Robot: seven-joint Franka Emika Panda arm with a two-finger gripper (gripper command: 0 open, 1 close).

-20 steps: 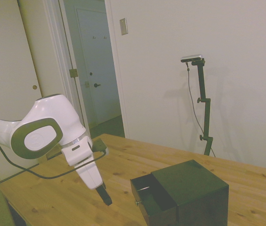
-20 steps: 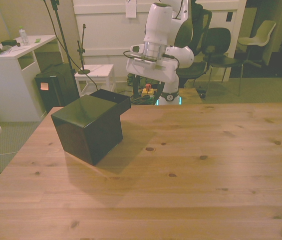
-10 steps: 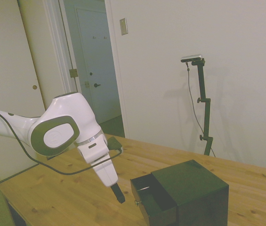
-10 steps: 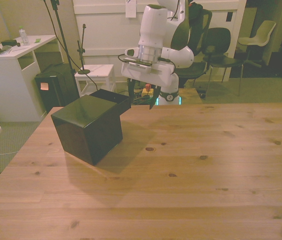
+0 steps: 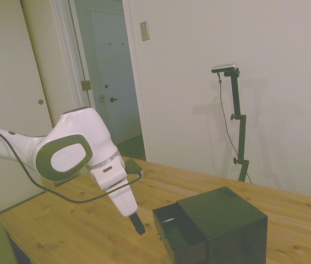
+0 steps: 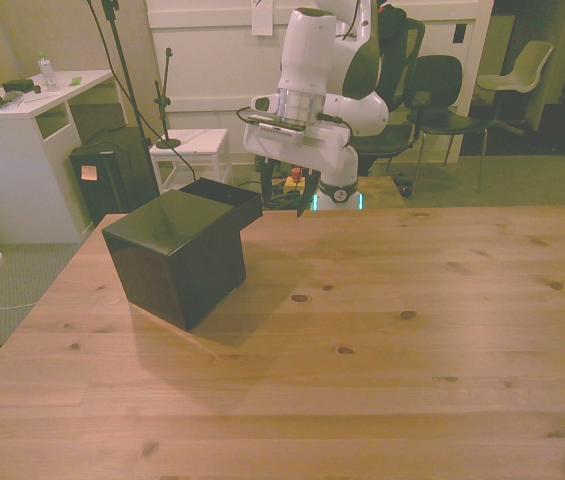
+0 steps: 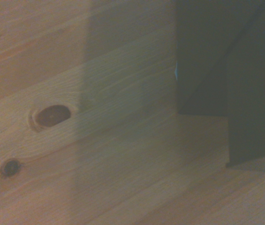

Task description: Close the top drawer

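A: Pale walls and a half-open door are seen behind a wooden worktop (image 5: 61,225), on which a small black cabinet (image 5: 224,220) stands near the side view's lower right.

B: And the top drawer (image 5: 180,234)?

A: It is pulled partway out of the cabinet, its front facing the arm, with a small silvery knob (image 5: 159,237) at the near face. In the front view only its back corner is made out, behind the cabinet (image 6: 177,255).

B: Where is the claw (image 5: 137,224) placed?

A: It is held low over the worktop, just beside the drawer front and apart from it. Nothing is gripped. Its dark tip is read as one narrow piece in the side view, but the fingers are fully open. In the front view they are seen spread apart under the white wrist.

B: How is the push best done?

A: The drawer front should be met squarely, level with the knob or just beside it, and not at an edge. A straight push along the drawer's own line is judged best, so that the drawer is not jammed and the cabinet is not turned or slid across the wood. The tip should be kept clear of the worktop throughout.
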